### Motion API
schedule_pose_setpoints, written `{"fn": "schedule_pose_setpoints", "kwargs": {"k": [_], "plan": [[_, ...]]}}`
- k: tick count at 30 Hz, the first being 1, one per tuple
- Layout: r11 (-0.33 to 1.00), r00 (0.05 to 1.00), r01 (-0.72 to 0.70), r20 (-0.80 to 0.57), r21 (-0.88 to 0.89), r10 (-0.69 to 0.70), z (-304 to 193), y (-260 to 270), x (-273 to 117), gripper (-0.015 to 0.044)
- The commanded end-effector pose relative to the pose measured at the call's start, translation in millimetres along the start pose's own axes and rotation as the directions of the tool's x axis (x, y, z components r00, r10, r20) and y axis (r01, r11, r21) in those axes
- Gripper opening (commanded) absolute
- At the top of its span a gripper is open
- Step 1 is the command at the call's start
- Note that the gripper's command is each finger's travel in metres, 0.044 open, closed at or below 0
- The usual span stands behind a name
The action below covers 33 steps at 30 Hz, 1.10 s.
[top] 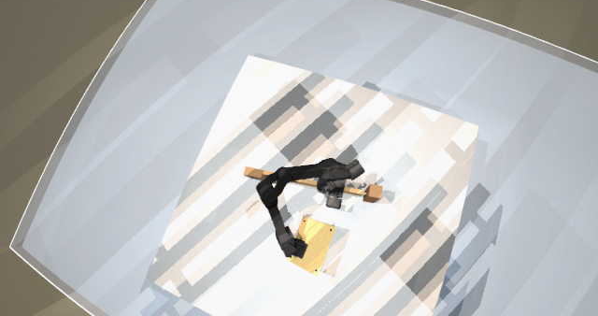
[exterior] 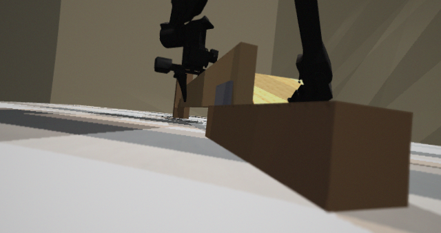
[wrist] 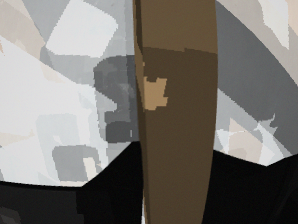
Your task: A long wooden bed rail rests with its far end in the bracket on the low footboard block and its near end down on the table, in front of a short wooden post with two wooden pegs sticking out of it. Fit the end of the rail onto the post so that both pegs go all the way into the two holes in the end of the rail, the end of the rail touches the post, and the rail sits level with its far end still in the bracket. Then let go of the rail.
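Observation:
The long wooden rail runs from the footboard block toward the post. Its far end stands in the grey-blue bracket on the block. Its near part is raised off the table and looks about level. My gripper is shut on the rail near the post end, one finger on each side. The rail's end is close to the post; contact cannot be told. The pegs and holes are hidden.
The arm's base stands on a yellow wooden plate to the side of the rail. The arm's links arch over the rail near the footboard block. The table top has a strong patchwork of light and dark patches.

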State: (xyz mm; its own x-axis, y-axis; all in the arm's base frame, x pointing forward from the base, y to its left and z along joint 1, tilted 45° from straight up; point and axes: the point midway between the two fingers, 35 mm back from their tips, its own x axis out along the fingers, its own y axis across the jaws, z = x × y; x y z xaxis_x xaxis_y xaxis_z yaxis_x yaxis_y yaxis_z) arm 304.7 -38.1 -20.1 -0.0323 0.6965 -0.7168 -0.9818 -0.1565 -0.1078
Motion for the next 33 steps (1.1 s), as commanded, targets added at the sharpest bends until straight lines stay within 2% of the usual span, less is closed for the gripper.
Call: {"fn": "schedule_pose_setpoints", "kwargs": {"k": [1, 33], "plan": [[1.0, 1.0, 0.008, -0.006, -0.003, -0.008, -3.0, -2.0, -2.7, 0.0], [1.0, 1.0, 0.008, -0.007, -0.003, -0.008, -11.9, -2.0, -2.9, 0.0]]}}
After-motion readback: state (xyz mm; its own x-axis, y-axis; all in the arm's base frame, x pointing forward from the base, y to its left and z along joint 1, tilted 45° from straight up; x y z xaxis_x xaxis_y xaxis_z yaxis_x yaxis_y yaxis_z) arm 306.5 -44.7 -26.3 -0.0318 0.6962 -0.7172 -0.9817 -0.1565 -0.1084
